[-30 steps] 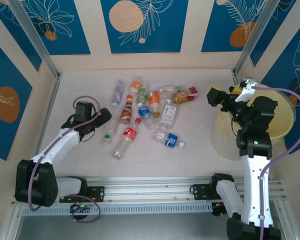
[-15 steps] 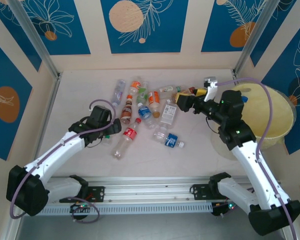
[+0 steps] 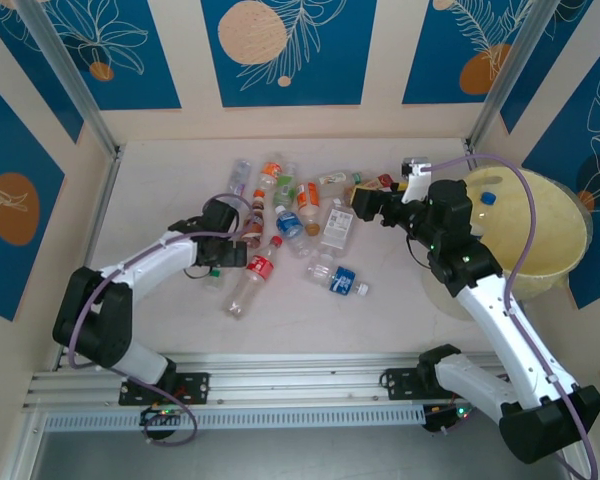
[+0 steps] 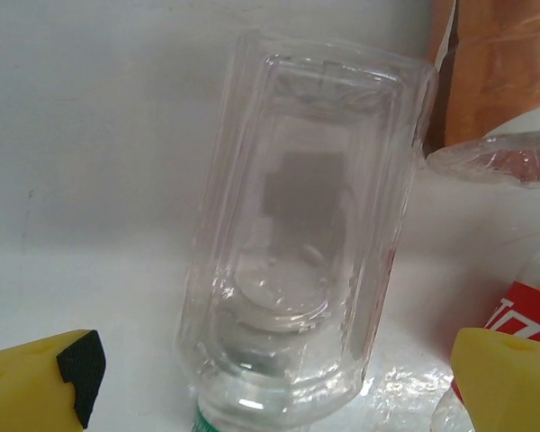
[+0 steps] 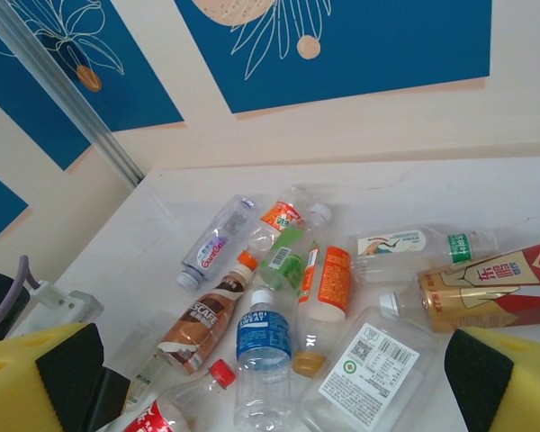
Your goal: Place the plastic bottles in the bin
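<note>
Your left gripper [image 4: 283, 364] is released, jaws wide apart. The clear ribbed plastic bottle with the green cap [image 4: 297, 252] lies dead ahead, cap end nearest and long axis running away between the fingers. Your right gripper [image 5: 279, 364], equally released, is nearer the round pale yellow plastic bin [image 3: 565, 262].

We count about twelve plastic bottles [image 3: 337, 228] loose on the table [image 3: 160, 180], one blue-capped bottle [image 3: 486, 197] in the bin [image 3: 555, 235], and one bin
</note>
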`<state>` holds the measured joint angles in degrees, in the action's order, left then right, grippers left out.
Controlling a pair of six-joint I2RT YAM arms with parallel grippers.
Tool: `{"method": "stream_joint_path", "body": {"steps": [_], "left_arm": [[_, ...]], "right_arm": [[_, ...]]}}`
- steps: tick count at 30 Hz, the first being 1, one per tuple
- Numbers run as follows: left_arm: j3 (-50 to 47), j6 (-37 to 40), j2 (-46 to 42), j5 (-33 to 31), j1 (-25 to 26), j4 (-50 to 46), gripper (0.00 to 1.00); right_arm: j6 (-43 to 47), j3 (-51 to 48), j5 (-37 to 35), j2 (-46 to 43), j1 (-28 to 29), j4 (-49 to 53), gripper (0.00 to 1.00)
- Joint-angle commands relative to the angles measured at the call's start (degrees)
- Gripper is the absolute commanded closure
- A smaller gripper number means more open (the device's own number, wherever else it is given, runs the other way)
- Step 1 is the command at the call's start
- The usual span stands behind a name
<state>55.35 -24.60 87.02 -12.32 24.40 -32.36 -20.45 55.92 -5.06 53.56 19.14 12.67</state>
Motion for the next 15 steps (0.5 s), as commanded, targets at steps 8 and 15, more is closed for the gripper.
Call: {"method": "stream_joint_path", "body": {"steps": [8, 15], "left_arm": [[-4.05, 6.15, 3.92, 7.01, -3.75, 11.41, 0.07], [-4.7, 4.96, 5.69, 4.28, -3.77, 11.57, 0.18]], "right_arm": [[1.46, -0.03, -2.35, -1.11, 0.33, 2.03, 0.01], [0.27, -0.52, -2.3, -0.81, 0.5, 1.34, 0.01]]}}
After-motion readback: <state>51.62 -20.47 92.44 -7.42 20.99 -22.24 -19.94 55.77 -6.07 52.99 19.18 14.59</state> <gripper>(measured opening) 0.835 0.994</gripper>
